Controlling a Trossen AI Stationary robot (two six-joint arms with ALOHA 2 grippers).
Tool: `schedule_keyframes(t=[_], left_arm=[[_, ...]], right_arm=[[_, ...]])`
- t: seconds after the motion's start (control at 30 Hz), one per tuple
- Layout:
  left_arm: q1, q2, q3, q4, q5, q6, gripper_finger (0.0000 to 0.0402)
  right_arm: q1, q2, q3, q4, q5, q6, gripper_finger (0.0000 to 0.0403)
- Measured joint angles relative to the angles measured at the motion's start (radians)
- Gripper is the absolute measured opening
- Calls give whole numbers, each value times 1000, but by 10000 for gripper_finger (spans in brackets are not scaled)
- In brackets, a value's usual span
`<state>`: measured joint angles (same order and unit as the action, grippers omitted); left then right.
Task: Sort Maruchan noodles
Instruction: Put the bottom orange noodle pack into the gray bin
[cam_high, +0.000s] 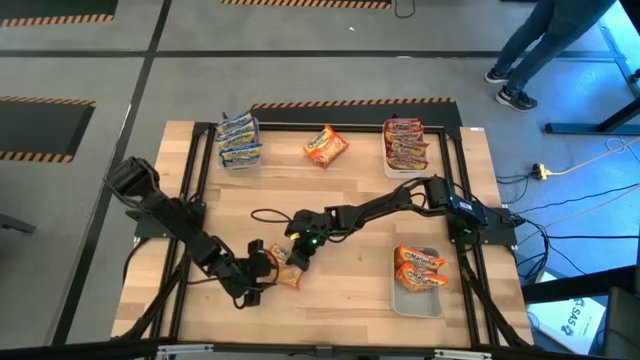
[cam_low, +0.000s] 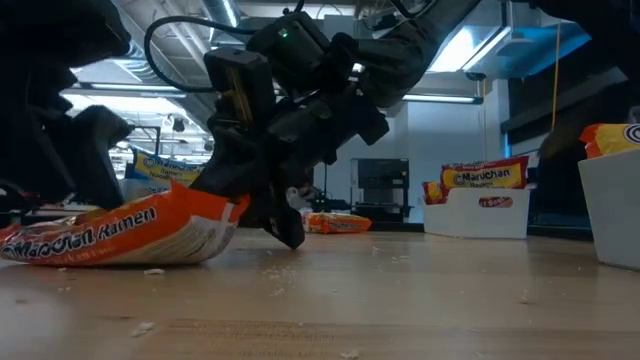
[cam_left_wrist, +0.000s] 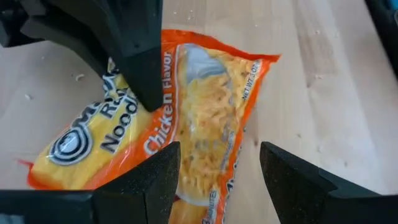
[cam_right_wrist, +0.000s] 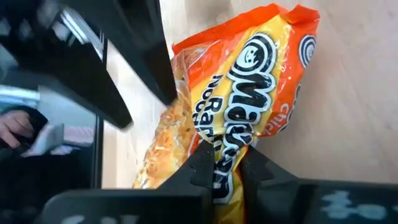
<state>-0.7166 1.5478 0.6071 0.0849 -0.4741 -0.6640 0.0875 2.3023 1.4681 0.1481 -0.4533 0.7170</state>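
An orange Maruchan noodle packet (cam_high: 288, 274) lies on the wooden table near its front, left of middle. My right gripper (cam_right_wrist: 227, 163) reaches in from the right and is shut on it. My left gripper (cam_left_wrist: 217, 155) stands open just above the packet's other end, one finger over the packet and the other over bare table, touching nothing that I can see. In the low view the packet (cam_low: 110, 235) lies flat on the table, and its end toward my right gripper (cam_low: 288, 232) is raised a little. My right gripper pinches the packet's wrapper between its two fingers on the printed logo (cam_right_wrist: 231, 144), near one end of the packet. The fingers (cam_left_wrist: 140, 74) slant down from the table's right. Most of the packet rests on the table, with the end nearest the fingers (cam_low: 232, 207) slightly raised.
A clear tub of blue-and-yellow packets (cam_high: 238, 140) stands at the far left and a tub of red ones (cam_high: 405, 145) at the far right. A loose orange packet (cam_high: 325, 147) lies between them. A tub with orange packets (cam_high: 420, 272) sits near right. A person (cam_high: 535, 50) stands beyond the table.
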Motion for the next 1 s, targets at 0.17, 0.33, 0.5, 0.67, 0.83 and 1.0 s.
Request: schedule_keyframes(t=[0.17, 0.33, 0.5, 0.67, 0.83, 1.0], left_arm=[[0, -73, 0, -56, 13, -7, 215], [0, -152, 0, -118, 25, -41, 215], [0, -213, 0, -155, 21, -63, 215], [2, -252, 2, -155, 12, -63, 215], [15, -255, 2, -156, 8, -63, 215], [19, -255, 2, -153, 13, -66, 215]], right_arm=[[19, -27, 10, -57, 36, -86, 23], [60, -101, 20, -187, 162, -203, 8], [112, -138, 21, -298, 268, -277, 9], [171, -186, 22, -382, 373, -316, 8], [223, -252, 22, -465, 480, -307, 6], [281, -327, 23, -575, 592, -314, 6]])
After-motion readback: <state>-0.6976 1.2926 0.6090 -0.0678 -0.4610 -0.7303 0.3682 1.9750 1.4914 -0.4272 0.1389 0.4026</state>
